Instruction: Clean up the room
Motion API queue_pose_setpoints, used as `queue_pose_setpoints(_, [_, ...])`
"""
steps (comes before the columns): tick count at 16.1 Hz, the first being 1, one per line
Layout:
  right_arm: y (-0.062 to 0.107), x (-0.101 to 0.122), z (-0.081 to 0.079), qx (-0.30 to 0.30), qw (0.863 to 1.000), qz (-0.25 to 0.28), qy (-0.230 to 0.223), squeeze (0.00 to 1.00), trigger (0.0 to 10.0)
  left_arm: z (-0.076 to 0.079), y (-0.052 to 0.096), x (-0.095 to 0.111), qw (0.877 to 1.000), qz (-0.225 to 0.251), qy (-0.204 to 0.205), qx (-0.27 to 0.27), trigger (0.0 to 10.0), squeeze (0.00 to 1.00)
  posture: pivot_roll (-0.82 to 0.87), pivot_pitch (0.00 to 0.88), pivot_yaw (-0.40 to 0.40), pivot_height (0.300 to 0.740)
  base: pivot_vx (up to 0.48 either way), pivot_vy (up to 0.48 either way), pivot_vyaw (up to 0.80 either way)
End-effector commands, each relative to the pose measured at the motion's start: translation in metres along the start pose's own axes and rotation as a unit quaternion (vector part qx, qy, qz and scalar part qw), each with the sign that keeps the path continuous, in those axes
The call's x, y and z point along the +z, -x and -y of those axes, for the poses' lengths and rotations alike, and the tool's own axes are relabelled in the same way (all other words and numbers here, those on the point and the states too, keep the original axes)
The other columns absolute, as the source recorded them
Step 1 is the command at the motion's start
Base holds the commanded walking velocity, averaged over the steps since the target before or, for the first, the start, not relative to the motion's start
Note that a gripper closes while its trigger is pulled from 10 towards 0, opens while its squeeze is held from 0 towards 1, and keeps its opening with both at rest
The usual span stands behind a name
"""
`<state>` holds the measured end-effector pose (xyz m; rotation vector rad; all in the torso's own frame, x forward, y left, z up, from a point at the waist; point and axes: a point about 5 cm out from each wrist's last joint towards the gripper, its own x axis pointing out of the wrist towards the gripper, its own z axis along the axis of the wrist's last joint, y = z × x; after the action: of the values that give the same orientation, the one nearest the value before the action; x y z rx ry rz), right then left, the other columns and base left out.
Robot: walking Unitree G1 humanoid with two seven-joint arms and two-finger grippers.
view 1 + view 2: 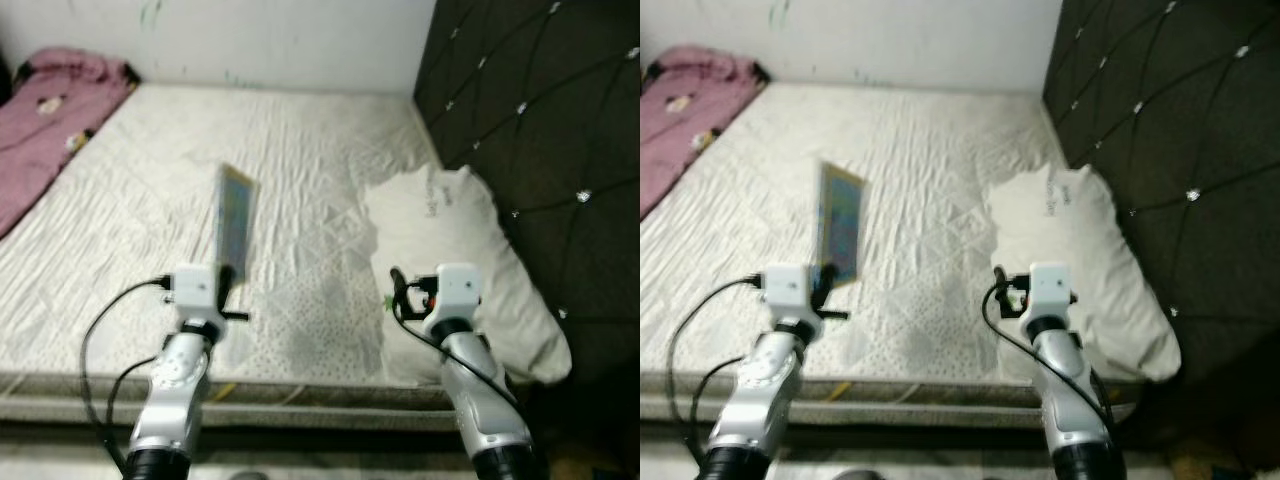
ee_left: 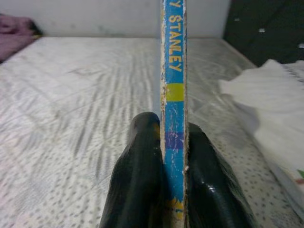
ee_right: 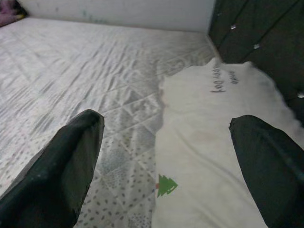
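My left gripper (image 1: 226, 290) is shut on a thin blue and yellow book (image 1: 235, 226), holding it upright and on edge above the front of the white mattress (image 1: 270, 170). In the left wrist view the book's spine (image 2: 174, 95) stands between the two black fingers (image 2: 137, 175). My right gripper (image 3: 166, 142) is open, its fingers wide apart, over the near end of a white pillow (image 1: 460, 260) that lies on the mattress's right side.
A pink blanket (image 1: 45, 130) lies bunched at the far left of the bed. A dark tufted headboard (image 1: 540, 120) rises along the right. A white wall (image 1: 280, 40) stands behind the bed. The mattress's front edge (image 1: 300, 385) runs just below my arms.
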<state>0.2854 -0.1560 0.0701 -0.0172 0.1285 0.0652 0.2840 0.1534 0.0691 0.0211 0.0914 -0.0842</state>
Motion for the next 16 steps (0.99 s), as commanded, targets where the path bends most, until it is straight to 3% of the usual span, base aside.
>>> queue_pose_setpoints(1, [-0.0023,0.005,-0.0029,0.005,1.0,0.008,-0.002,0.0,10.0,-0.0122,-0.005,0.015,0.999,0.033,-0.023,0.037,10.0,0.0,-0.01,0.0,-0.011,0.74,0.0,0.0,0.0])
queue_pose_setpoints(3, [-0.0027,0.0044,-0.003,0.005,1.0,0.005,0.0,0.0,10.0,-0.018,-0.0047,0.0157,0.998,0.032,-0.012,0.045,10.0,0.0,-0.01,0.0,-0.012,0.74,0.0,0.0,0.0])
queue_pose_setpoints(4, [-0.0029,0.0038,-0.0025,0.004,1.0,0.004,-0.004,0.0,10.0,-0.0187,-0.0012,0.0165,0.999,0.043,0.006,0.02,10.0,0.0,-0.01,0.0,-0.012,0.74,0.0,0.0,-0.8])
queue_pose_setpoints(7, [-0.0034,0.0044,-0.0023,0.005,1.0,0.006,-0.002,0.0,10.0,-0.0183,-0.0004,0.0154,0.999,0.048,0.002,0.027,10.0,0.0,-0.01,0.0,-0.013,0.74,0.0,0.0,-0.69])
queue_pose_setpoints(14, [-0.0037,0.0064,-0.0023,0.006,1.0,0.01,-0.003,0.0,10.0,-0.0145,-0.0022,0.0129,0.999,0.037,-0.002,0.031,10.0,0.0,-0.01,0.0,-0.012,0.74,0.0,0.0,0.0])
queue_pose_setpoints(16, [-0.004,0.0055,-0.001,0.001,1.0,0.006,-0.007,0.0,10.0,-0.0159,-0.0023,0.0132,0.999,0.034,0.002,0.037,10.0,0.0,-0.01,0.0,-0.012,0.74,0.0,0.0,-0.6])
